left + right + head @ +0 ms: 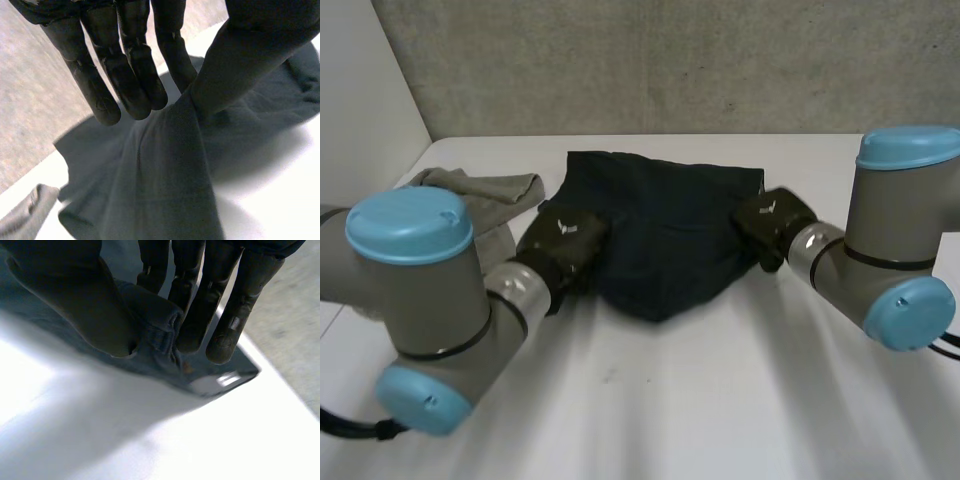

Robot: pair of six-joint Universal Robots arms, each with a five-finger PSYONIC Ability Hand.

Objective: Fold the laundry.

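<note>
Head view, nearest first: bare white surface (720, 400) lies on the near side of both hands. The left hand (565, 240) is at the left edge of the dark blue garment (665, 235) and the right hand (772, 222) at its right edge, with the garment bunched between them. The left wrist view shows a ridge of the garment rising to the left hand's straight fingers (127, 75), pinched against the thumb. The right wrist view shows thumb and fingers (192, 315) pinching a gathered fold of the edge. Beyond the left hand, a crumpled grey cloth (485, 195) lies just beside the garment.
</note>
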